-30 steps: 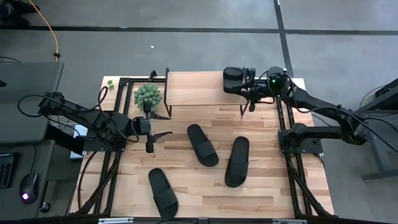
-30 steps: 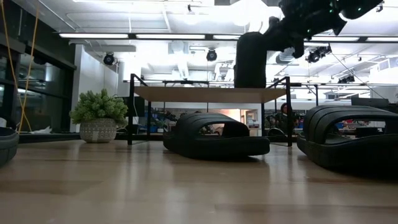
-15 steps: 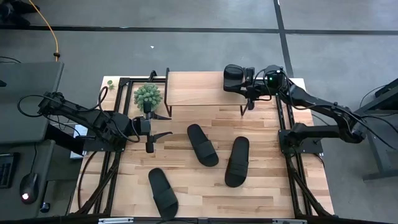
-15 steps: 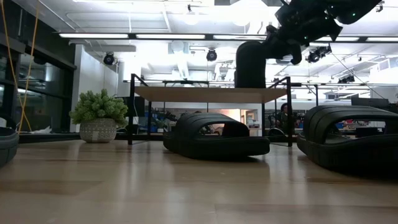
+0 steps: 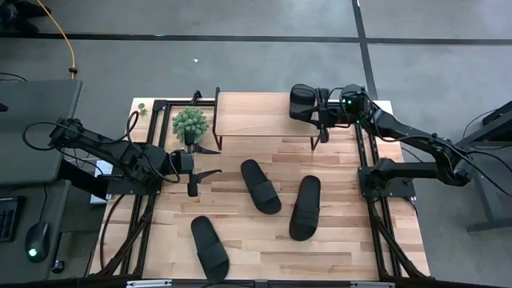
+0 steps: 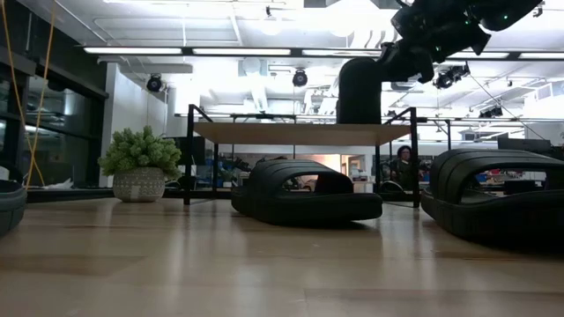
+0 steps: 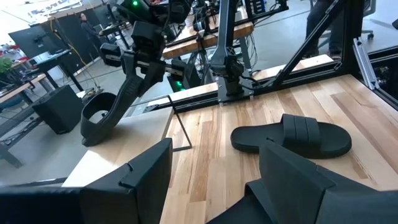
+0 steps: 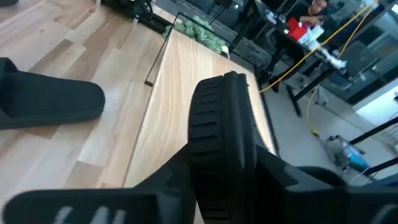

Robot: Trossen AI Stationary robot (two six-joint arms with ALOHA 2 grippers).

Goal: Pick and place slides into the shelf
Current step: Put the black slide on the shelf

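Two matte-black, multi-jointed robot arms rise from black metal frame rails flanking the surface (image 5: 264, 248); black cables loop along the left arm. The left gripper (image 5: 210, 160) carries two slim, dark, pointed fingers; in its wrist view they appear as broad, angular black blocks. A small green light glows on the right arm's wrist, beside the right gripper (image 5: 318, 112).

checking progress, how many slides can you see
4: one slide in the right gripper at the shelf's right end; three on the table: middle, right of it, near front left.
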